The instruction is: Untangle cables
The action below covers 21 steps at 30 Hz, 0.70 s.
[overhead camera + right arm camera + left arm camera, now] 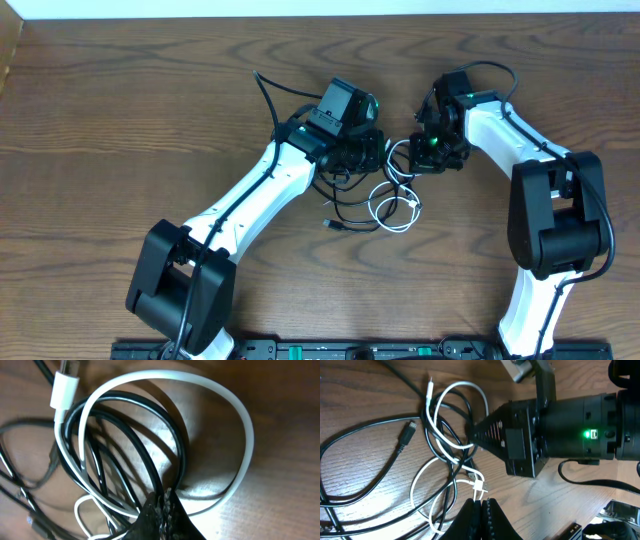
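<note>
A white cable (465, 383) and a black cable (406, 434) lie looped through each other on the wooden table (120, 120), between the two arms. My left gripper (481, 502) is shut, empty and held above the white cable. My right gripper (165, 494) is shut too, on a loop of the black cable (172, 420). The white cable (245, 425) curves round that loop. In the left wrist view my right gripper (472, 435) points into the tangle from the right. From overhead, the left gripper (372, 152) and right gripper (425, 155) face each other over the cables.
A white plug end (64, 387) lies at the upper left of the right wrist view. The white loops (397, 228) spread toward the table's front. The arms' own thicker black cables (265, 95) trail behind them.
</note>
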Available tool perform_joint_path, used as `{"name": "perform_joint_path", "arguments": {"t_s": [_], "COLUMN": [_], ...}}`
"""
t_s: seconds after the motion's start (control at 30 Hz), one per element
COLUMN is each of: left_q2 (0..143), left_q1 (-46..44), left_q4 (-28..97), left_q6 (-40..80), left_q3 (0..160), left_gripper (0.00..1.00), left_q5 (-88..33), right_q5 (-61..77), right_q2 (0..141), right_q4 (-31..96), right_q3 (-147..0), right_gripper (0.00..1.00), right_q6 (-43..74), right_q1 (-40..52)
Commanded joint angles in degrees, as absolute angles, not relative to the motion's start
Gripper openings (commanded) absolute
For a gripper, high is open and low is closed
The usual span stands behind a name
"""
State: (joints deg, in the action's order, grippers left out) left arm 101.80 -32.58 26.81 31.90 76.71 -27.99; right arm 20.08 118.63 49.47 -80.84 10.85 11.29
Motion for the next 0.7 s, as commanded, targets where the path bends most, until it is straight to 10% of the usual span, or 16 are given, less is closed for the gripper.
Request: {"name": "perform_joint_path", "arguments": {"t_s": [0.0,0.17,0.67], "left_q2": [102.21,102.21,102.21], "left_q1": [-32.47,-32.47,-32.47], "left_q4": [26.94,26.94,25.36], "left_q6": [32.16,32.12,33.3], "left_q3": [76.86,76.86,76.86], "left_gripper": [0.12,0.43,0.53], "left_q5": [-29.19,-32.36,-32.38], "right_q5": [24.73,32.36,34.04], "right_q2": [113.56,102.04,86.48], "right_q4": [50.87,52.1,57.08], "right_q3": [-80.47,-80.49,-80.49], "right_gripper": [0.01,0.01,0.01], "right_q6": [6.59,5.72,9.65], "right_q1": [11.2,10.52,10.13]}}
